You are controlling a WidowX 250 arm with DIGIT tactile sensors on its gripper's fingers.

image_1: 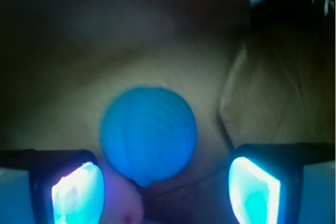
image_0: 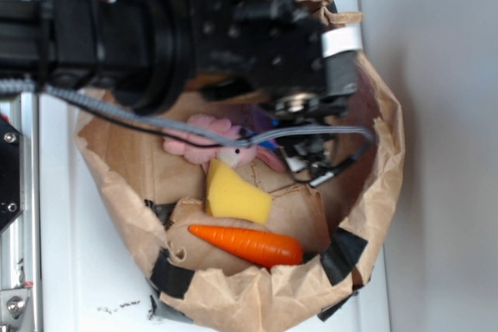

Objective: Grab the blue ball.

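Note:
In the wrist view the blue ball (image_1: 148,135) lies on brown paper just ahead of my gripper (image_1: 165,192), centred slightly left between the two fingers. The jaws stand wide apart and open, the pads (image_1: 76,192) glowing blue-white, and neither touches the ball. A pink plush (image_1: 126,203) lies under the ball's near side, beside the left finger. In the exterior view my gripper (image_0: 305,149) reaches down into the paper bag, and the arm hides nearly all of the ball.
A crumpled brown paper bag (image_0: 381,153) with black tape forms a walled nest. Inside lie a pink plush bunny (image_0: 204,134), a yellow wedge (image_0: 233,192) and an orange carrot (image_0: 249,245). A paper fold (image_1: 273,93) rises to the right of the ball.

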